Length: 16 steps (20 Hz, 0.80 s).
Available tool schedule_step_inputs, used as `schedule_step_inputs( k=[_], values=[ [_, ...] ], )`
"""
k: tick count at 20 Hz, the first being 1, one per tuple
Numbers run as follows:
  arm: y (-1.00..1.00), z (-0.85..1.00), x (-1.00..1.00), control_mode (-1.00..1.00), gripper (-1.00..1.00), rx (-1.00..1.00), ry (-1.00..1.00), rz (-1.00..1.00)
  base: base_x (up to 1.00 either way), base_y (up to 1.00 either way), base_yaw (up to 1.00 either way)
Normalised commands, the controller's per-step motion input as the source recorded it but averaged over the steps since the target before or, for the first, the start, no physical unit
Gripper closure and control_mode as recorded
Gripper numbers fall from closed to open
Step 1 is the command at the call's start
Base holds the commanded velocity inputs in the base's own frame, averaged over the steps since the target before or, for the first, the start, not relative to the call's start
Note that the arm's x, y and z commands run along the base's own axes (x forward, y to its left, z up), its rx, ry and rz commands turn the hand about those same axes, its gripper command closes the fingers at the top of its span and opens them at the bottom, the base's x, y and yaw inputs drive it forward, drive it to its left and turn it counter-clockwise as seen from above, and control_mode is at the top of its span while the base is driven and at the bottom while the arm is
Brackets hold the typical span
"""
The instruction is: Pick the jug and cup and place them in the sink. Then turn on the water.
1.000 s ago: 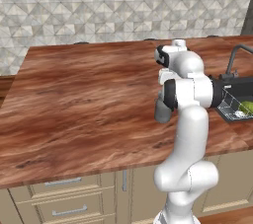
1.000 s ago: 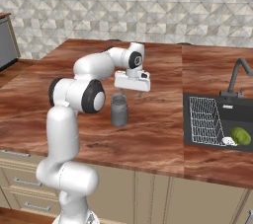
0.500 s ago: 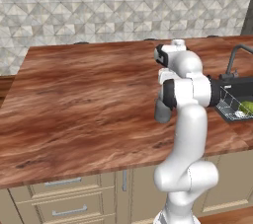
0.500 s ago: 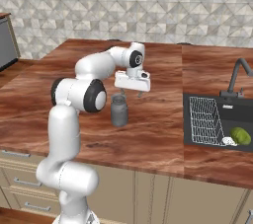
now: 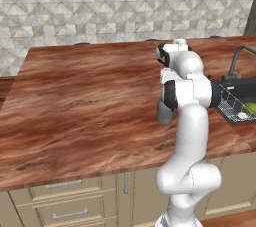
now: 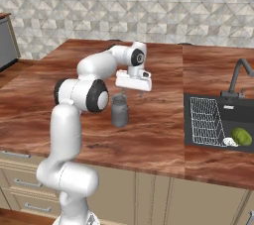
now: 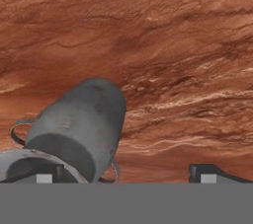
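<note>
The grey metal jug [image 6: 119, 111] stands upright on the wooden counter, left of the sink [image 6: 239, 116]. My gripper [image 6: 133, 91] hangs open just above it and slightly to its right, touching nothing. In the hand view the jug [image 7: 79, 124] lies at the lower left, its flared rim beside the left fingertip [image 7: 43, 177]; the right fingertip [image 7: 207, 173] stands over bare wood. From the left base view the jug [image 5: 163, 114] peeks out from behind my arm. The cup is out of view. No water runs from the faucet [image 6: 239, 76].
A white wire rack [image 6: 206, 120] sits in the sink's left half, with a rounded yellow-green fruit [image 6: 241, 136] at its near right. The tiled wall runs along the back. Wide wooden counter [image 6: 163, 135] stretches between jug and sink.
</note>
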Motion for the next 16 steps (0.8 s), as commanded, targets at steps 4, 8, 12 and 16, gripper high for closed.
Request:
schedule_step_inputs(
  k=[4, 8, 12, 16],
  values=[
    [0.0, 0.0, -0.22, -1.0, -1.0, 0.0, -0.05, 0.0, 0.0, 0.0, 0.0],
    [0.01, 0.0, -0.38, -1.0, -1.0, 0.0, -0.02, 0.0, 0.0, 0.0, 0.0],
    [0.04, 0.0, -0.33, -1.0, -1.0, 0.0, -0.04, 0.0, 0.0, 0.0, 0.0],
    [0.11, -0.08, -0.08, -1.0, -1.0, 0.0, -0.07, 0.0, 0.0, 0.0, 0.0]
  ],
)
